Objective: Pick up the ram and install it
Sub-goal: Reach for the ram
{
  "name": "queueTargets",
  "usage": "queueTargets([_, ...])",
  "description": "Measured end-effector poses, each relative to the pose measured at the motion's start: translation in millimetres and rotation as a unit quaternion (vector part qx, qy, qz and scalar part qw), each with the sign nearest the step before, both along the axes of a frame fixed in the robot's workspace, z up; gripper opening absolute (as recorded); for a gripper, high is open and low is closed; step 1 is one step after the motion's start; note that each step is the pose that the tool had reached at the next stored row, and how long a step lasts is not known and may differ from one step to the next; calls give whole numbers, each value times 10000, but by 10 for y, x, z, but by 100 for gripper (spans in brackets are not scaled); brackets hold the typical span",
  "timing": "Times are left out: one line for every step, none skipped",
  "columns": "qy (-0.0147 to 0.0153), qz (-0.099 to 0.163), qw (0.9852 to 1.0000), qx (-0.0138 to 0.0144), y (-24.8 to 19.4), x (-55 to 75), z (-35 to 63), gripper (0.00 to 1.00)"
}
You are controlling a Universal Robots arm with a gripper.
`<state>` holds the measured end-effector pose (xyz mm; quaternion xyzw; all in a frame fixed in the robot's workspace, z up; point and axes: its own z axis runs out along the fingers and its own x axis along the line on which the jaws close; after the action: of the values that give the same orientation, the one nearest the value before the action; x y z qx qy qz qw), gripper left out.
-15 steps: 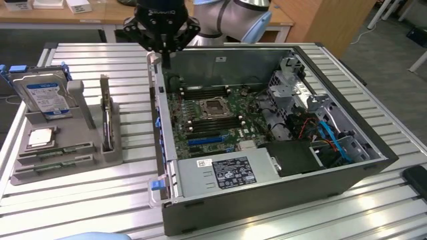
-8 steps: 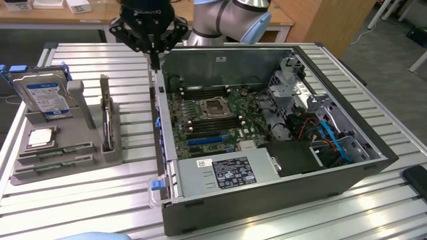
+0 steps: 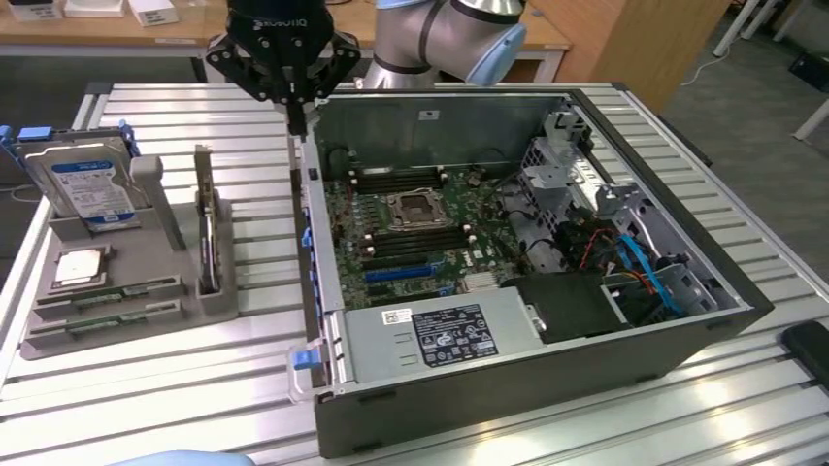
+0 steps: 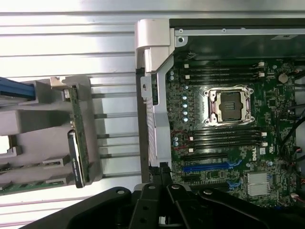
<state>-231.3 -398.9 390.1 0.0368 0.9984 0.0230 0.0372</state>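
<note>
**Currently: pickup not begun**

The black claw [image 3: 298, 118], narrow with its fingers together and carrying nothing, hangs over the side wall of the open black computer case [image 3: 518, 388]. The ram [image 3: 115, 290], a long thin green circuit-board stick, lies in the grey plastic holder [image 3: 220, 301] on the slatted metal desk [image 3: 169, 116], at the exterior view's left. The black motherboard slots [image 3: 412, 243] look unfilled. Judgement: pickup and installation both remain.

the table [image 3: 194, 107] is ribbed bare metal with a soft shine, the holder [image 3: 214, 303] is matt grey plastic, the computer case [image 3: 518, 408] is dark matt metal, and the ram [image 3: 116, 291] is a dull green board.
</note>
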Motion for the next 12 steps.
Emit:
queueTargets([1,-1,10000,-1,0,-5,0,10])
queueTargets([3,-1,10000,-2,0,-12,0,10])
queueTargets([4,-1,10000,-3,0,-20,0,10])
queueTargets([8,0,10000,-4,0,-30,0,10])
queueTargets([11,0,10000,-3,0,-40,0,10])
queueTargets([14,0,10000,-3,0,-53,0,10])
queueTargets([17,0,10000,-3,0,-71,0,10])
queueTargets([19,0,10000,-3,0,-91,0,10])
queueTargets([21,0,10000,-3,0,-113,0,10])
queueTargets([21,0,10000,-3,0,-135,0,10])
queueTargets([22,0,10000,-3,0,-161,0,10])
queueTargets([22,-1,10000,-3,0,-191,0,10])
